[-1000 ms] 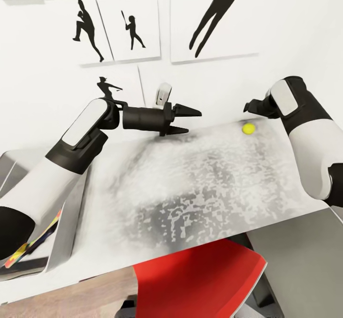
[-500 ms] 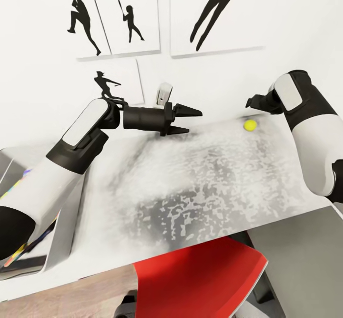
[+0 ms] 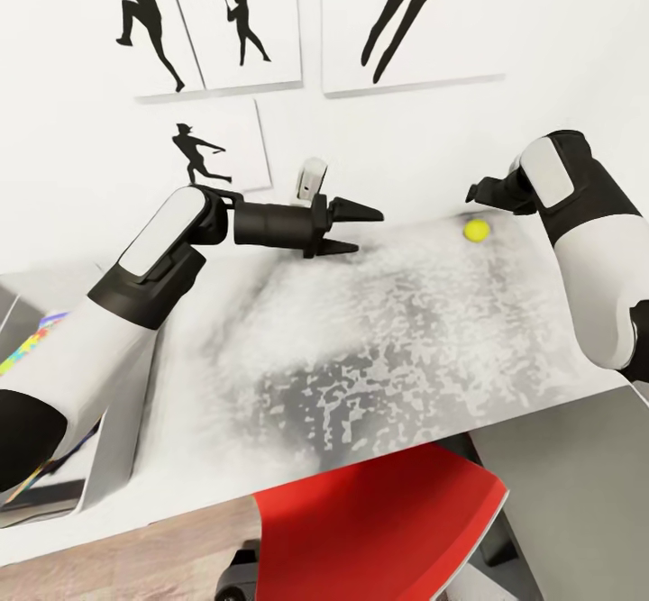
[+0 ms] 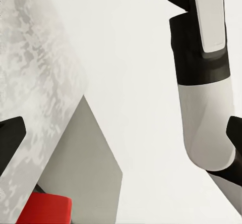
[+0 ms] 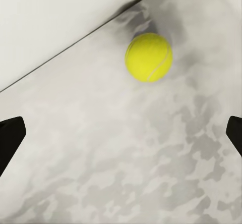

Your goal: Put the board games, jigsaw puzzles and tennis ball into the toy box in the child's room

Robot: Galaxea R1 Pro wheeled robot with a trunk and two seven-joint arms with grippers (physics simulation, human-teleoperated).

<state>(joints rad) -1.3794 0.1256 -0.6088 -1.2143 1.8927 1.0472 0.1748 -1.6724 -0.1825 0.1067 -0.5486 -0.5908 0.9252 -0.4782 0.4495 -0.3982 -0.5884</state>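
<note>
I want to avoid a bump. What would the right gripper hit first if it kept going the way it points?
Probably the table top: the open right gripper looks down onto its grey surface, with the tennis ball a little ahead near the wall edge. Depth is hard to judge.

The table [image 3: 379,340] has a matt, mottled grey-white stone-like top. The tennis ball [image 5: 148,57] at its 1 o'clock corner looks fuzzy yellow felt. The red chair [image 3: 379,529] seems smooth plastic; the floor [image 3: 135,565] is wood plank.

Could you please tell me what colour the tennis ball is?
Bright yellow-green; the tennis ball shows best in the right wrist view.
</note>
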